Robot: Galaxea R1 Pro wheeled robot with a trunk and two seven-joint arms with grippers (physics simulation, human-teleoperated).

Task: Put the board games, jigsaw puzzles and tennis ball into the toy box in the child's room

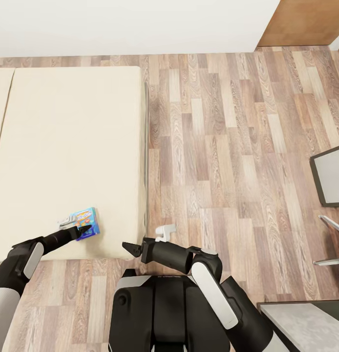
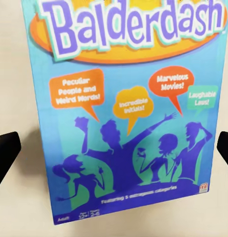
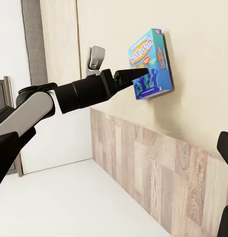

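I am bringing the left gripper (image 1: 85, 229) over the board game (image 1: 85, 222), which is lying flat on the bed (image 1: 66, 146) near its foot edge; the fingers (image 2: 6, 153) are spread apart, one either side of the box's short span, its long axis running away from the wrist. The right gripper (image 1: 130, 248) is idling further off, its state unclear.

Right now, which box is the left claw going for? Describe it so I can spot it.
Look at the cream bed, near its foot corner by the wood floor. A flat game box lies there beneath the left claw. Its blue cover reads Balderdash, with orange speech bubbles.
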